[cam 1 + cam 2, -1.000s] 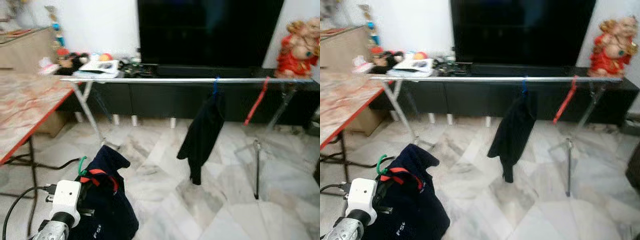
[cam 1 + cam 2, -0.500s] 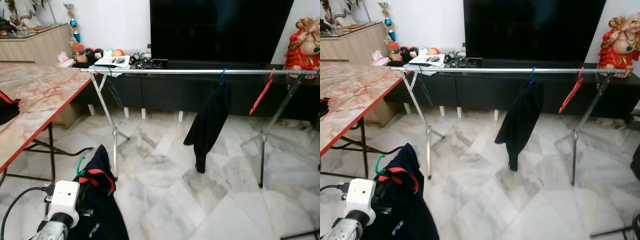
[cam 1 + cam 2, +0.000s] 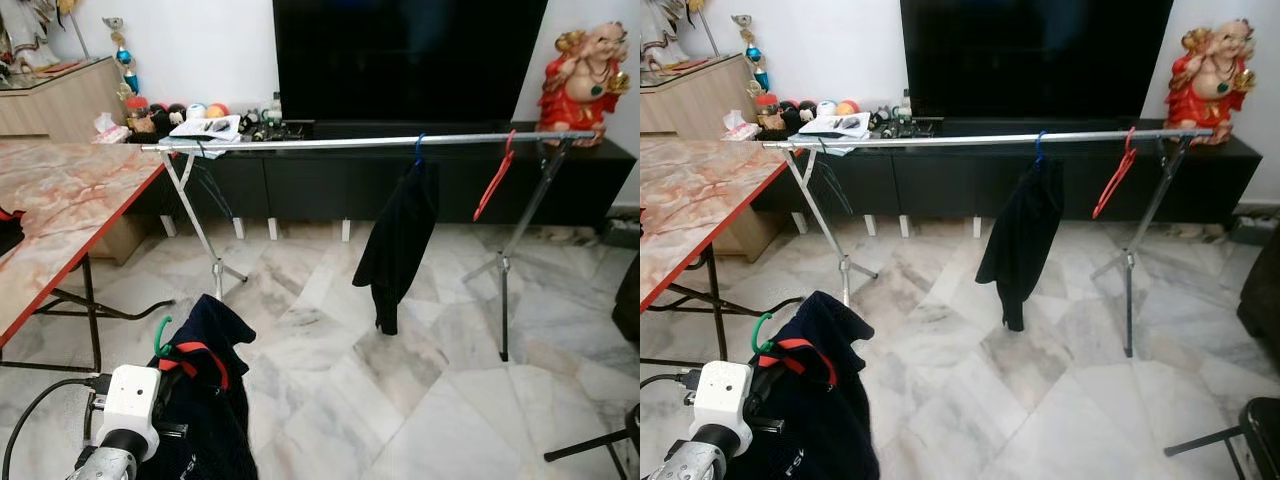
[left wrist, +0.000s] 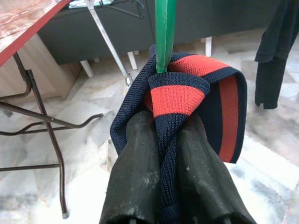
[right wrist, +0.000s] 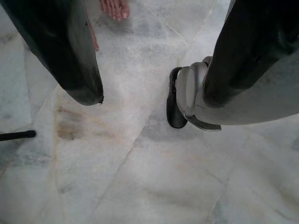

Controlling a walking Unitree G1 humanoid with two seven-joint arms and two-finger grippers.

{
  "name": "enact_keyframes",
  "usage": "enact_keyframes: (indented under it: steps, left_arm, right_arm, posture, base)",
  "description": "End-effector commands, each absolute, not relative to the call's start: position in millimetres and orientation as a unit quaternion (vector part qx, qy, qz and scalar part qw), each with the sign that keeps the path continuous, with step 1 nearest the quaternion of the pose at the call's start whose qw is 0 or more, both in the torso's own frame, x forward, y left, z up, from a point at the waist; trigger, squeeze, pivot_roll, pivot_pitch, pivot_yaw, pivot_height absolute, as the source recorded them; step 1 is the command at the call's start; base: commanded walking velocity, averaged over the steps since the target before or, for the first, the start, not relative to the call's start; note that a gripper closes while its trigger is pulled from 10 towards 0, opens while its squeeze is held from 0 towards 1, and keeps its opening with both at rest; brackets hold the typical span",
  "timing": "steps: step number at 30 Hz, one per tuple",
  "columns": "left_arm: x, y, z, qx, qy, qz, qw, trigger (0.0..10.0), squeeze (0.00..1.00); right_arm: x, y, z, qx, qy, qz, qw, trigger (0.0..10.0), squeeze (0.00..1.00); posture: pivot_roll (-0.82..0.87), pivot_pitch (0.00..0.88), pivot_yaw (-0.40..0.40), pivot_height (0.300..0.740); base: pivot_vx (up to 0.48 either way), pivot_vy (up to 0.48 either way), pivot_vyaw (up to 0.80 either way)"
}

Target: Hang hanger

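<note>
Clearly the step in hand is carrying the load to the clothes rail (image 3: 330,143) and hooking it on, and to do it well the robot should close in on the bare stretch of rail between the rack's left leg and the black garment (image 3: 397,245) already hanging there, then raise the hook above the bar and lower it over, keeping the hook's opening turned toward the bar. I judge the grip risky: the left end effector (image 4: 161,140) has its two black fingers (image 4: 135,177) pressed together on the navy and red collar of the navy garment (image 3: 205,400), not on the green hanger (image 4: 164,32) itself, so the hanger could swing or slip inside the cloth as the arm lifts. A slow lift would help.

The green hanger rises straight out of the collar just beyond the fingertips, its hook (image 3: 160,333) showing above the cloth, low at the robot's left and well apart from the rail. A red hanger (image 3: 493,185) hangs empty farther toward the rail's right end.

The right end effector (image 5: 149,88) hangs idle over the marble floor (image 5: 140,177), fingers spread wide with nothing between them, beside the robot's foot (image 5: 187,98)
</note>
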State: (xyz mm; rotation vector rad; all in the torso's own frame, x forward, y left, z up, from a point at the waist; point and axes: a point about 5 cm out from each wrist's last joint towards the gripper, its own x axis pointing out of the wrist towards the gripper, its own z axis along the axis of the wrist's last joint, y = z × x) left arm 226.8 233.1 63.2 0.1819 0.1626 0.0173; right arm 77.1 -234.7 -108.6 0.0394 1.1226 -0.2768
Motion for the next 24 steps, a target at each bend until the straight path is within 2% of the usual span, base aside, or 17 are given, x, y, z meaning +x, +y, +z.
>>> enact_keyframes:
  steps: [1,7,24]
  left_arm:
    - [229.4,235.8,70.1,0.091,0.067,0.015,0.993,10.0,0.00]
    - [229.6,235.3,69.6,0.085,0.069,0.016,0.994,10.0,0.00]
    - [229.8,235.9,68.9,0.087,0.074,0.016,0.993,10.0,0.00]
  right_arm:
    - [79.5,-233.7,-108.3,0.016,0.528,-0.125,0.840,10.0,0.00]
    - [80.0,-233.6,-108.2,0.016,0.527,-0.124,0.841,10.0,0.00]
    - [81.3,-232.5,-108.1,0.016,0.525,-0.123,0.842,10.0,0.00]
  posture:
    - [0.11,0.000,0.048,0.740]
    - [0.11,0.000,0.049,0.740]
    - [0.11,0.000,0.050,0.740]
  base:
    - [0.000,0.000,0.00]
    - [0.000,0.000,0.00]
    - [0.000,0.281,0.00]
